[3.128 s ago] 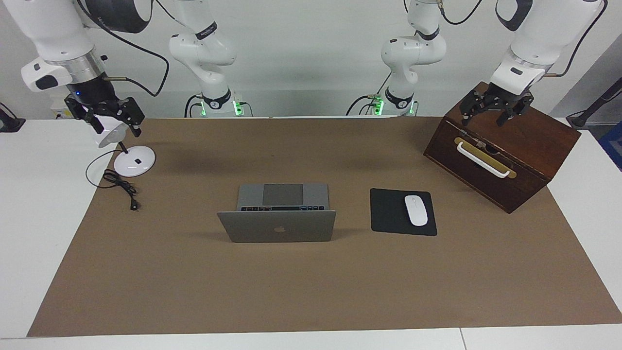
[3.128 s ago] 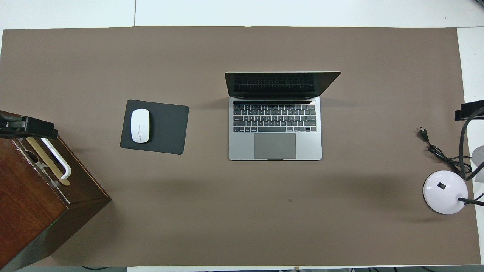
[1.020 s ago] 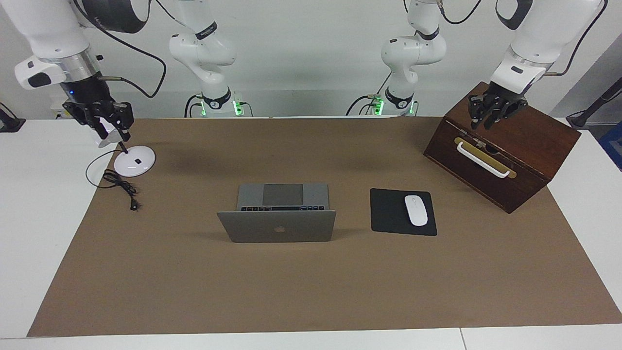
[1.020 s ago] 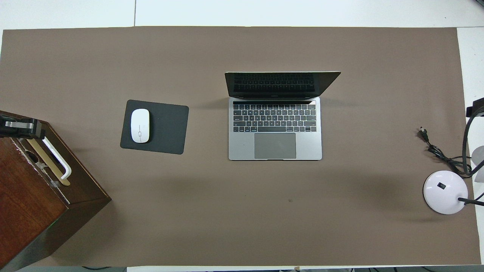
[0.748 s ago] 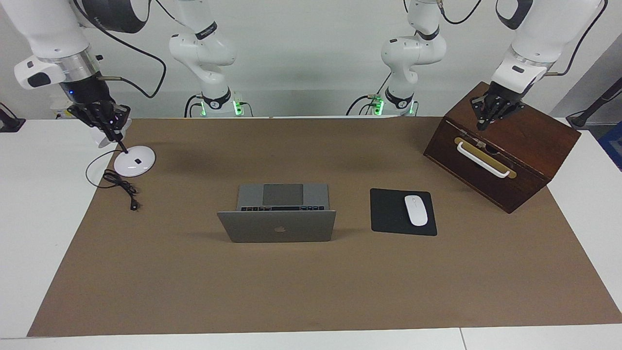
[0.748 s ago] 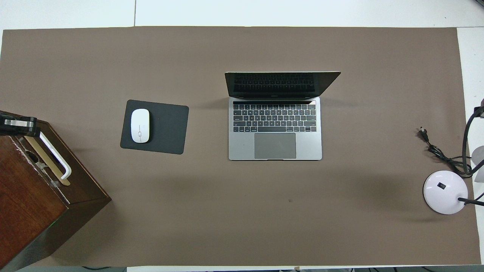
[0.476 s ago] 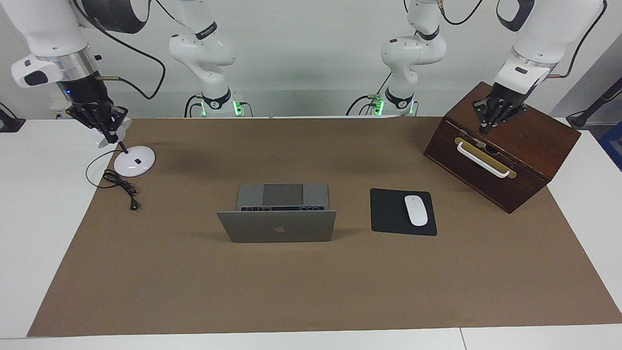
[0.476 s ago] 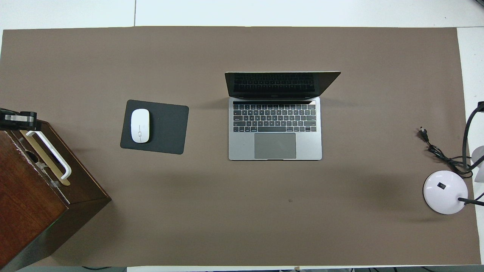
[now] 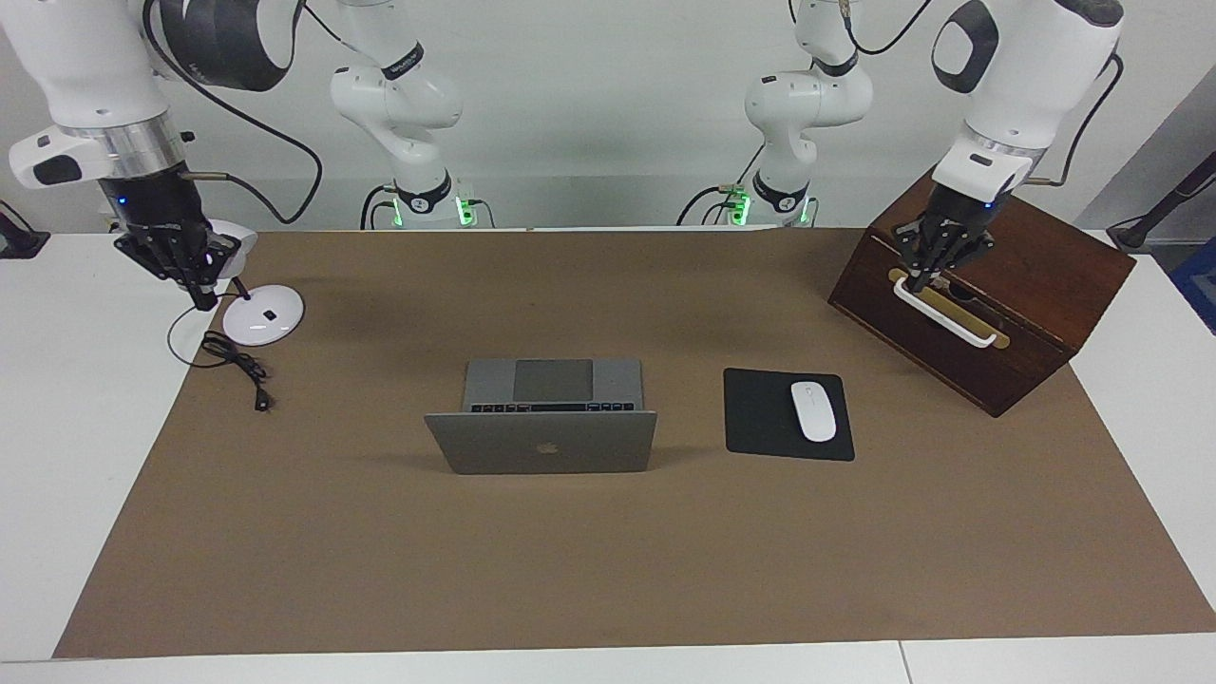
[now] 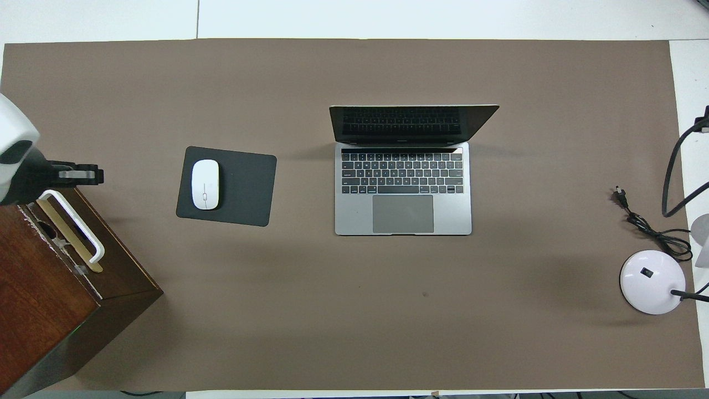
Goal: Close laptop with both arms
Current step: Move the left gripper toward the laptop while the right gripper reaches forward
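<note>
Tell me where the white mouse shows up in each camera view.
Facing view: the white mouse lies on the black mouse pad, right of centre.
Overhead view: the mouse lies left of centre, on the same pad.
Shared landmark: the open laptop, beside the pad in both.

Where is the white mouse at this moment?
The white mouse lies on the black mouse pad, beside the open laptop toward the left arm's end of the table, between the laptop and the wooden box.

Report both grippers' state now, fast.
Left gripper: jaws shut, empty, over the wooden box.
Right gripper: jaws shut, empty, beside the lamp base.
</note>
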### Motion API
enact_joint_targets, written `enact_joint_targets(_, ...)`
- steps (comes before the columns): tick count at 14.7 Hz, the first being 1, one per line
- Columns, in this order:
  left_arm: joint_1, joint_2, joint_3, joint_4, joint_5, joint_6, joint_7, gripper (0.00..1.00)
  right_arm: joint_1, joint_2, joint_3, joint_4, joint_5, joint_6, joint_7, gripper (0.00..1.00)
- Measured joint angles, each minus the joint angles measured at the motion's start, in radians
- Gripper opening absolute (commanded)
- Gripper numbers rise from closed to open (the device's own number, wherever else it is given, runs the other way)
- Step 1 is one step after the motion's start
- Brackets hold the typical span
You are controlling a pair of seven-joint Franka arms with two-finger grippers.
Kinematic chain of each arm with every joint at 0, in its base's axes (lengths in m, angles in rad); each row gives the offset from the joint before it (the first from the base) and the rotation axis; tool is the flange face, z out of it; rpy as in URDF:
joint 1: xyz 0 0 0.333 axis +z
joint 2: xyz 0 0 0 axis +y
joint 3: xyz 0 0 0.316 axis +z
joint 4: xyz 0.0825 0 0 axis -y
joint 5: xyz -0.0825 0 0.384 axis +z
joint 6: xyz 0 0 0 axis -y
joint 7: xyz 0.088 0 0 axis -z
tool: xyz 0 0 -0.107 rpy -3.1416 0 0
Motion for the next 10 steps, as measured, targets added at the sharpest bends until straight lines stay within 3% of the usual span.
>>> enact_joint_targets(5,-0.116,-0.103,-0.005,-0.255,-0.071,0.299,-0.002,0.0,0.069,0.094,0.009,0.052,0.0,0.115,0.023,0.0)
enact_joint_targets(10,-0.263,-0.121,-0.006,-0.402,-0.073,0.57,-0.035,0.0,0.21,0.122,0.012,0.057,-0.006,0.165,0.266,0.0)
